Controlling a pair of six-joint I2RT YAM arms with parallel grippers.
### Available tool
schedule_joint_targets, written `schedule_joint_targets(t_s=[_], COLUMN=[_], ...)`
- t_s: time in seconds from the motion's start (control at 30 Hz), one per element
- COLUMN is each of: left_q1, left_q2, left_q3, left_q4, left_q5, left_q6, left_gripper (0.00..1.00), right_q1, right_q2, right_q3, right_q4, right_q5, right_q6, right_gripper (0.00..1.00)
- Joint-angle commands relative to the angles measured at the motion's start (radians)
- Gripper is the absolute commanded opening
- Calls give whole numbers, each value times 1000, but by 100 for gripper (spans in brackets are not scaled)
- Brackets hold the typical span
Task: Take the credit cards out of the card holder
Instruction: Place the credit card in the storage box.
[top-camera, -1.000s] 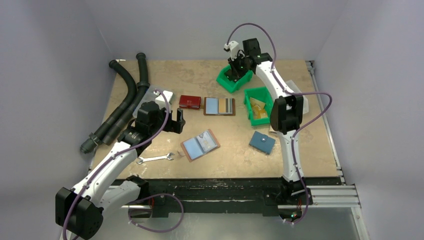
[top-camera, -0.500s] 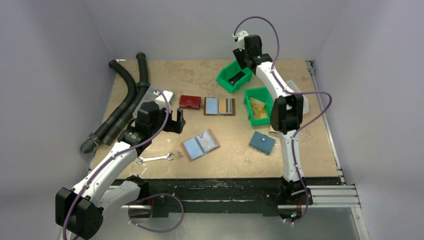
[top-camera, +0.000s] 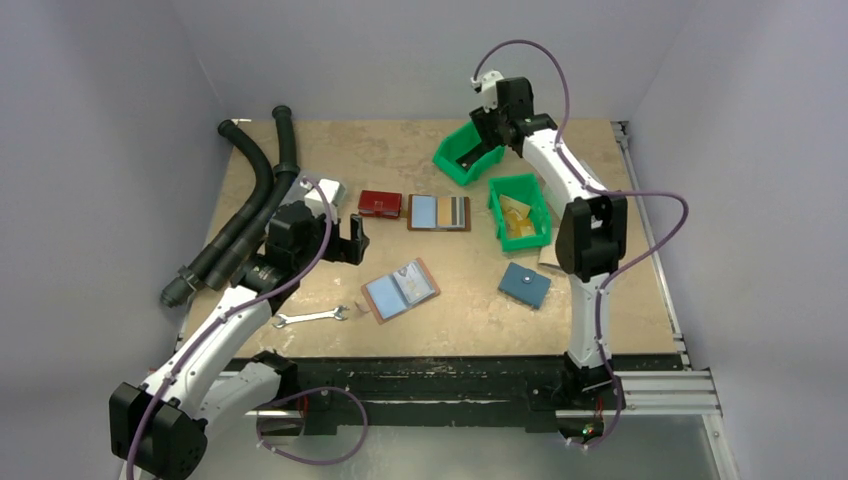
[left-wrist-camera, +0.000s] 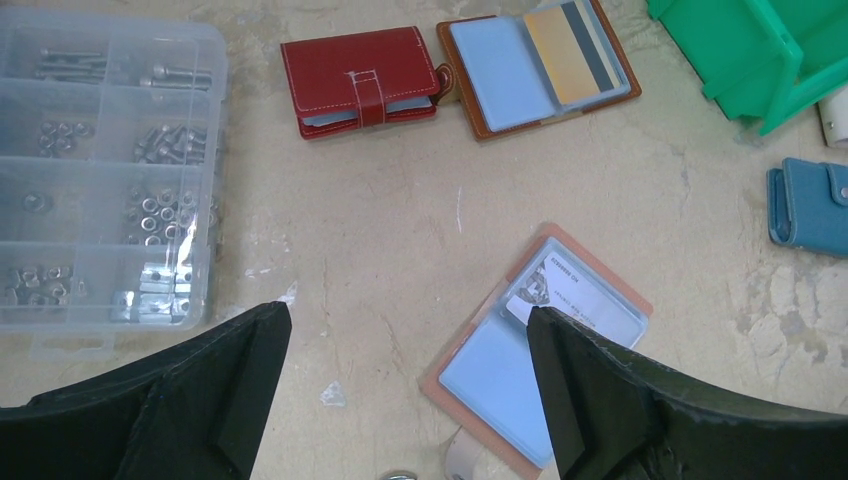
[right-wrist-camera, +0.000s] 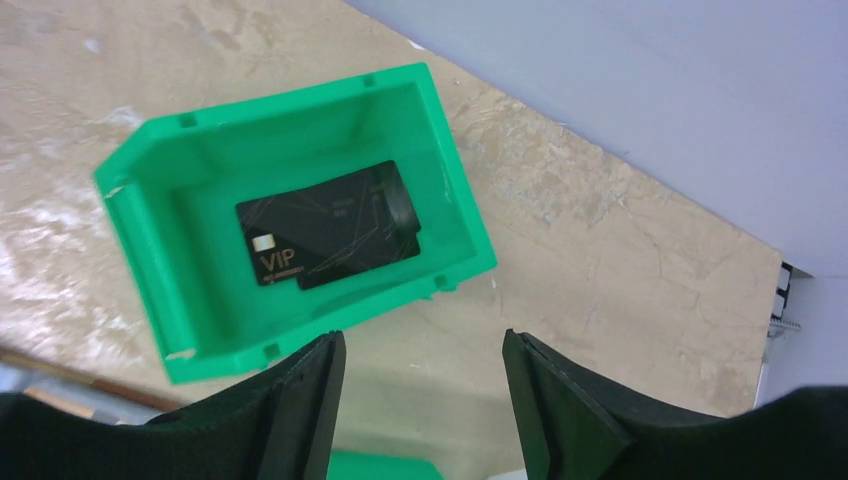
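Observation:
A brown card holder (top-camera: 400, 290) lies open mid-table, with a light blue card (left-wrist-camera: 500, 370) and a pale printed card (left-wrist-camera: 585, 300) in its pockets. My left gripper (left-wrist-camera: 405, 320) hangs open above the table just left of it, holding nothing. A second open brown holder (top-camera: 438, 213) farther back shows a blue card and a yellow striped card (left-wrist-camera: 575, 45). A black credit card (right-wrist-camera: 330, 225) lies flat inside the far green bin (right-wrist-camera: 130, 200). My right gripper (right-wrist-camera: 422, 340) is open and empty, raised above that bin's far side.
A closed red wallet (left-wrist-camera: 360, 80) lies left of the far holder. A clear parts box (left-wrist-camera: 100, 170) and black hoses (top-camera: 250, 200) occupy the left. A wrench (top-camera: 310, 318) lies near the front. A second green bin (top-camera: 518, 210) and a blue snap pouch (top-camera: 524, 285) sit on the right.
My right gripper opened, left the black card in the far green bin and rose away from it. The left gripper opened a little wider and barely moved.

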Motion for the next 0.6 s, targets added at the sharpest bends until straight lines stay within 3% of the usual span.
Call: schedule_joint_targets(t_s=[0.0,0.33,0.57], left_q1=[32,55,55], left_q2=[-21,-22,-13], left_q3=[0,-12,-25], left_q4=[45,54,78], left_q5=[-5,17,102], left_q6=[-58,-108,-124], left_gripper=[99,100,96], right_q1=[4,-3,-82], right_q2=[-178,-462,-674], right_q3=[-107,-430,-647], right_q4=[35,107,163], right_q5=[-76,-252,-554], right_q6=[10,-14,15], right_gripper=[68,74,74])
